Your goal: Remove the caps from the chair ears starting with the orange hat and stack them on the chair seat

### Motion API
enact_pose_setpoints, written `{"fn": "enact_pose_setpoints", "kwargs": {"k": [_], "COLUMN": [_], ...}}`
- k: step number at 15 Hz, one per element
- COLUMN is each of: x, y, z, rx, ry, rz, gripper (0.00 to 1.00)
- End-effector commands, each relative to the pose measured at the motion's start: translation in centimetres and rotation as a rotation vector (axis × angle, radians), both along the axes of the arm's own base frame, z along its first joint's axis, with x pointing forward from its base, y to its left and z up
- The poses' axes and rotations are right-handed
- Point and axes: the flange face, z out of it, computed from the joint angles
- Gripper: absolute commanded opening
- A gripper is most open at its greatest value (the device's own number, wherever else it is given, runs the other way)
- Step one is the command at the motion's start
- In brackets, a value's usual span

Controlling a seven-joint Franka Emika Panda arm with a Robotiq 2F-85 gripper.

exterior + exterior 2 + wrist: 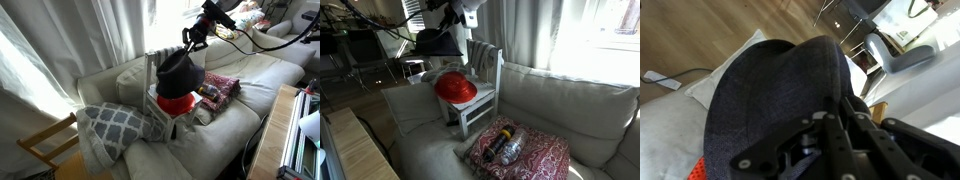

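On the pale sofa (pixel 250 85) stands the small white chair (pixel 488 72), its slatted back upright. The orange hat (pixel 175 103) lies on the chair seat (pixel 485 97), crown up, and covers most of it; in an exterior view bare seat shows in front of its brim. Above it hangs the black hat (pixel 180 68), clear of the chair ears and held in the air over the seat. An exterior view shows a gap between the black hat (pixel 435 42) and the orange hat (pixel 455 88) below.

The fingers (pixel 845 130) come down from above and pinch the black hat near its top. In the wrist view the dark fabric (pixel 770 90) fills most of the picture behind the black fingers, while a sliver of orange (pixel 695 170) shows at the lower left.

Beside the chair lies a red patterned cushion (pixel 535 155) with a dark bottle-like thing (pixel 508 147) on it. On the chair's other side a grey lattice-patterned cushion (pixel 115 125) leans against the sofa, and a bare wooden chair frame (pixel 45 145) stands beyond the sofa's arm.
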Motion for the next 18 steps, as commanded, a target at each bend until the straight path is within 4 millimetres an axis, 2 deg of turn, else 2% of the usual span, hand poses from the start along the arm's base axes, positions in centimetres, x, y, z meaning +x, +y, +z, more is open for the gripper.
{"fn": "enact_pose_setpoints", "kwargs": {"k": [1, 5, 8, 12, 18], "x": [-0.8, -1.1, -0.7, -0.5, -0.3], "y": [-1.1, -1.9, -3.2, -3.9, -5.2], "z": [-4.5, -8.3, -10.5, -12.3, -14.1], "rx": [-0.012, -0.011, 0.025, 0.074, -0.059], "ry": [-0.008, -0.041, -0.093, -0.170, -0.229], "rz": [0.005, -0.006, -0.078, -0.147, -0.156], "gripper": [0.02, 0.02, 0.02, 0.02, 0.02]}}
